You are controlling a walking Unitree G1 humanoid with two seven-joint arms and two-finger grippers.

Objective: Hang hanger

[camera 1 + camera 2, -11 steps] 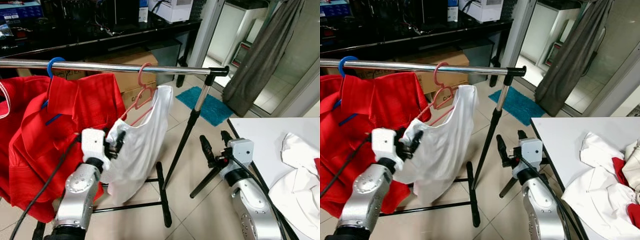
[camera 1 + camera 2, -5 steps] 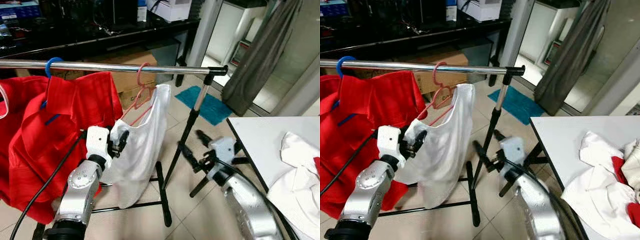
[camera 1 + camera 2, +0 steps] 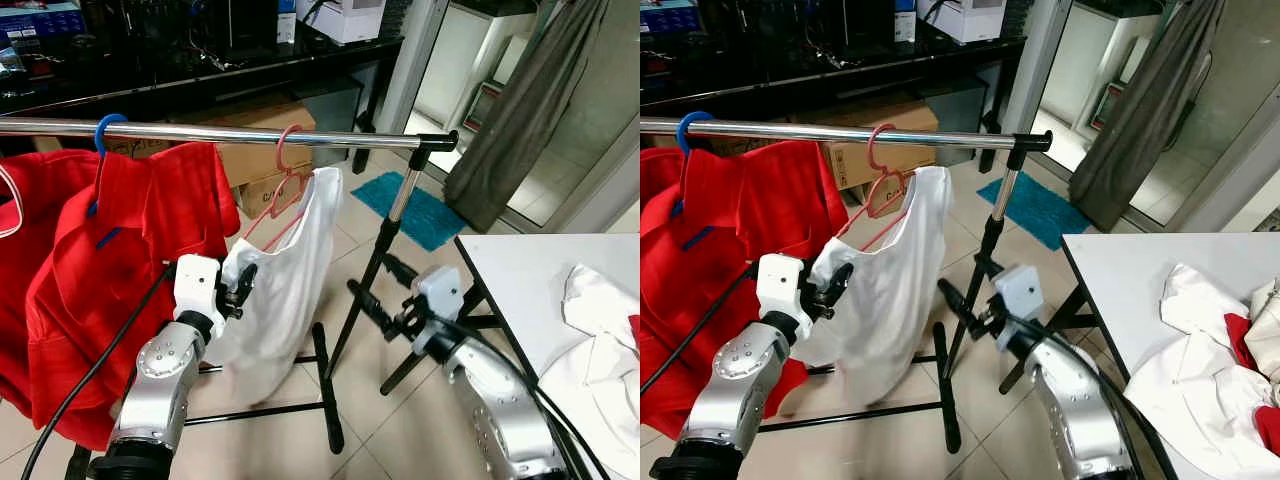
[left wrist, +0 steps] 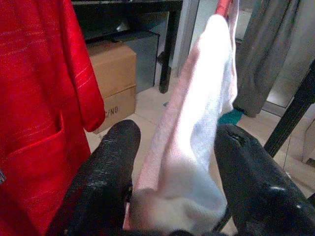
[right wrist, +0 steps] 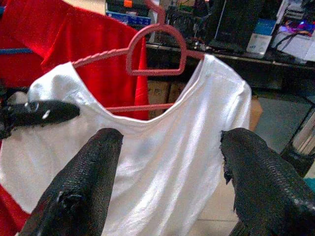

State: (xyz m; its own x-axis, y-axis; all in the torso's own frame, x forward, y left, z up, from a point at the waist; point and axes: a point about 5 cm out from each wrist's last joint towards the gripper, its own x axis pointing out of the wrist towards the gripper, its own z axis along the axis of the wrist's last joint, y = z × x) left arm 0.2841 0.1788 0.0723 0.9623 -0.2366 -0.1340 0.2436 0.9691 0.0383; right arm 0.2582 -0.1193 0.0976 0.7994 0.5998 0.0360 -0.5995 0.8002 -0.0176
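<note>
A pink hanger [image 3: 285,185] is hooked on the steel rail [image 3: 200,132] and carries a white shirt [image 3: 290,270]. One side of the shirt is pulled off toward my left gripper [image 3: 240,281], which is open around its edge. In the left wrist view the white fabric [image 4: 197,113] runs between the black fingers [image 4: 106,167]. My right gripper [image 3: 368,273] is open beside the rack's post [image 3: 385,240], to the right of the shirt, and points at it. Its wrist view looks between both fingertips [image 5: 88,167] at the hanger [image 5: 152,46] and the shirt's neckline.
A red shirt [image 3: 130,250] on a blue hanger [image 3: 105,130] hangs on the rail left of the white one. The rack's black feet [image 3: 325,390] spread over the tiled floor. A white table [image 3: 520,270] with a clothes pile [image 3: 600,340] stands right. Cardboard boxes [image 3: 260,160] sit behind the rack.
My right arm has swung left toward the rack, and its open fingers now point at the white shirt. The left gripper has barely moved at the shirt's edge.
</note>
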